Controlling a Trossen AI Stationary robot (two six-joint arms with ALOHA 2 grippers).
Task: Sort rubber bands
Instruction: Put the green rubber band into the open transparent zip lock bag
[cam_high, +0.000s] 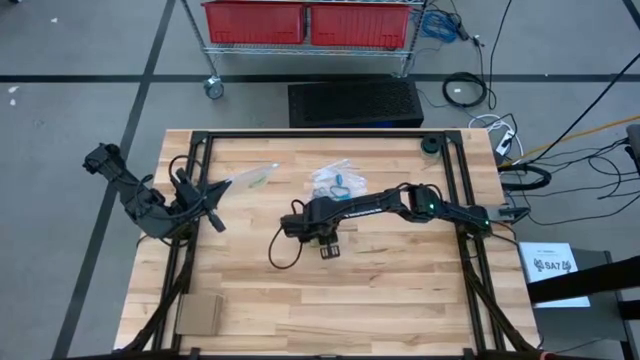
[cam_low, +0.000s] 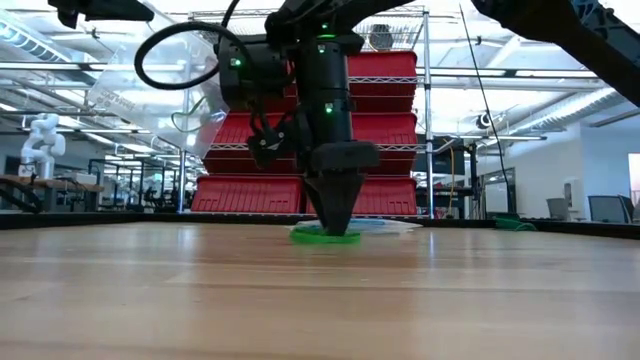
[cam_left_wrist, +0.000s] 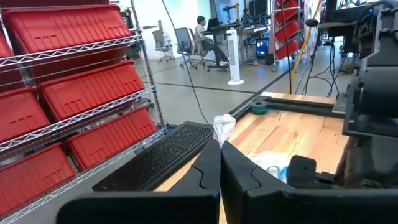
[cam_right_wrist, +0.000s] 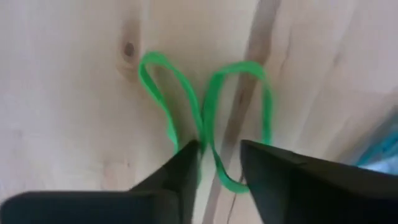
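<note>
A white sheet is lying on the floor just beside the table's right edge in the high view, and it is showing dark printed characters, the large ones reading "SA7". No other text, label, brand or number is showing legibly in any view.

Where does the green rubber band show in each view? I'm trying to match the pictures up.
High view: not visible; the right tool covers that spot mid-table.
Low view: green rubber band flat on the table, centre, under the tool's tips.
Left wrist view: not in it.
Right wrist view: centre, lying in two loops between the fingers.
Shared landmark: the right tool, pointing down at the wooden table.
</note>
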